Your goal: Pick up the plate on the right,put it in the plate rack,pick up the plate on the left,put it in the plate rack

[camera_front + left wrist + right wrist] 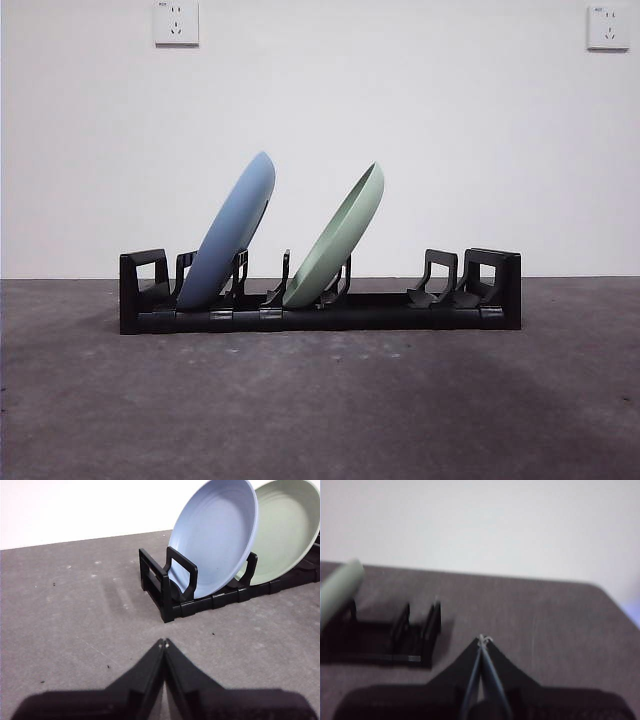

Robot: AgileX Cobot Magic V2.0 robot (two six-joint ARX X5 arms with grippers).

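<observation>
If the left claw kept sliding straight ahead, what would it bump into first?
Probably the plate rack: its blocky near end lies ahead of the shut left claw, with bare table between. The blue plate leans just behind it. Depth is hard to judge.

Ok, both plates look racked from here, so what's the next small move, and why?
Probably none beyond keeping both arms back. The blue plate and green plate both lean in the rack, and the left gripper and right gripper are shut, holding nothing, clear of it.

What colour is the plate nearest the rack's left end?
Light blue plate, clearest in the left wrist view, leaning in the plate rack.
</observation>
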